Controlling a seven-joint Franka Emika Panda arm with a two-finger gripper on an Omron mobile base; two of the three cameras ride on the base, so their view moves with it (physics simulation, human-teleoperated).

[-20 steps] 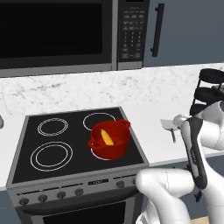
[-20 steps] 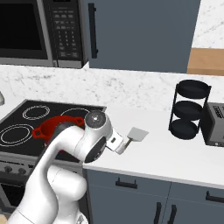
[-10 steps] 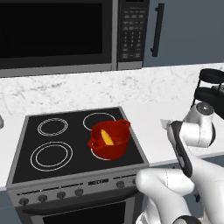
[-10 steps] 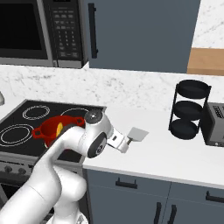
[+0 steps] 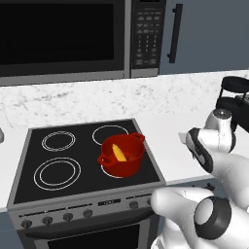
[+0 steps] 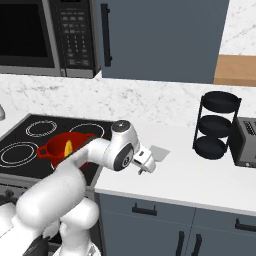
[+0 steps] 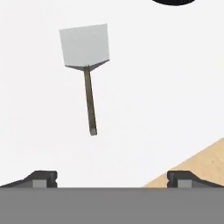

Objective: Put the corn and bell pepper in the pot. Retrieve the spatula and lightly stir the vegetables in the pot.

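Red round pot (image 5: 121,156) with two loop handles sits on the black glass stovetop (image 5: 58,165) holding a small yellow corn cob (image 5: 118,152), while right of it on the white counter (image 6: 210,175) the empty gripper (image 7: 111,177), jaws wide apart, hangs over a flat grey spatula (image 7: 86,57) with thin handle.

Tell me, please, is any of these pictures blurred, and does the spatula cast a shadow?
Hand view: the spatula looks sharp on the white counter, with no visible shadow. Left base view: the pot has crisp edges and flat, even light. Right base view: equally sharp, no glare.
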